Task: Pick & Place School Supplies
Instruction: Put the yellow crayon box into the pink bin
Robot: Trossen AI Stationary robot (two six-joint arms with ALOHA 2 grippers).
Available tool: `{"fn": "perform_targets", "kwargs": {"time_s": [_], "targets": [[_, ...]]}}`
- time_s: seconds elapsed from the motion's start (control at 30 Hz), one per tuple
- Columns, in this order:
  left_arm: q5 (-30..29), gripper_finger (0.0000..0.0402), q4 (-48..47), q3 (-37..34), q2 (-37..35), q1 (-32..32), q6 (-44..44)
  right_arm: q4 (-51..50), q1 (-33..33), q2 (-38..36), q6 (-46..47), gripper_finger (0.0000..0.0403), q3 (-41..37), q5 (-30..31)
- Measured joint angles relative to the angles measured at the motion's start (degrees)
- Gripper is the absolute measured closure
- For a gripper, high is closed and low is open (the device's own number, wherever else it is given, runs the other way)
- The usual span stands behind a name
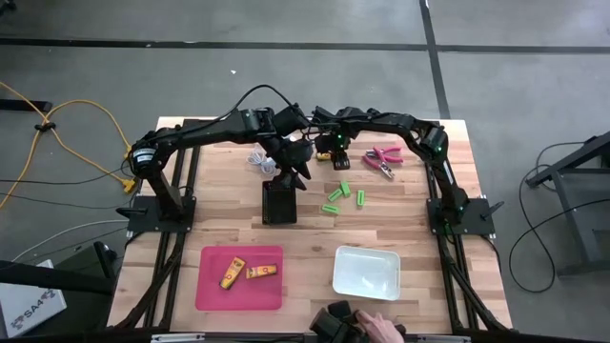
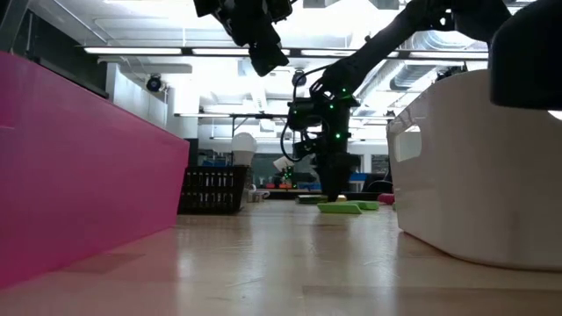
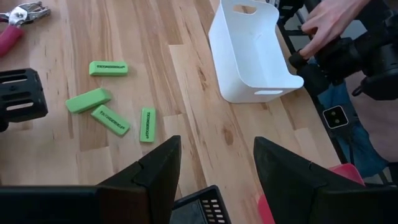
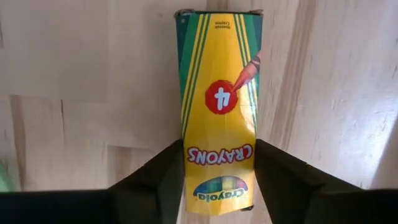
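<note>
The right gripper (image 4: 214, 180) is in the grasp step: a crayon box (image 4: 217, 112) stands lengthwise between its 2 fingers (image 4: 149, 177), one end down in the gap and the other reaching out past the tips over the wood. The jaws sit just beside the box's 2 long sides; I cannot tell whether they press it or have a sliver of gap left. The next move, as I judge it, is to finish the squeeze, check the box does not slip, then lift straight up and carry it to the pink tray (image 1: 214, 286), where 2 like boxes (image 1: 246, 273) already lie.

The box is a small yellow and green Crayola carton marked 4, thin card, likely to dent under a hard pinch.

The left gripper (image 3: 214, 168) hangs with jaws apart and nothing between them; beyond its tips lie 4 green erasers (image 3: 109, 118) and a white bin (image 3: 249, 56).
</note>
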Motion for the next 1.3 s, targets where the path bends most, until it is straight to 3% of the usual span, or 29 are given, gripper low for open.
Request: {"fn": "perform_targets", "kwargs": {"time_s": [0.2, 0.4, 0.8, 1.3], "targets": [[0.0, 0.0204, 0.0, 0.0, 0.0, 0.0, 0.0, -0.3, 0.3, 0.0, 0.0, 0.0252, 0.0, 0.6], [0.0, 0.0204, 0.0, 0.0, 0.0, 0.0, 0.0, -0.5, 1.5, -0.6, -0.4, 0.0242, -0.1, 5.0], [-0.3, 0.0204, 0.0, 0.0, 0.0, 0.0, 0.0, -2.1, 1.8, -1.2, 0.1, 0.0262, -0.1, 4.8], [-0.1, 0.0204, -3.1, 0.0, 0.0, 3.9, 0.5, -3.0, 4.2, -1.3, -0.2, 0.0262, 0.0, 11.5]]}}
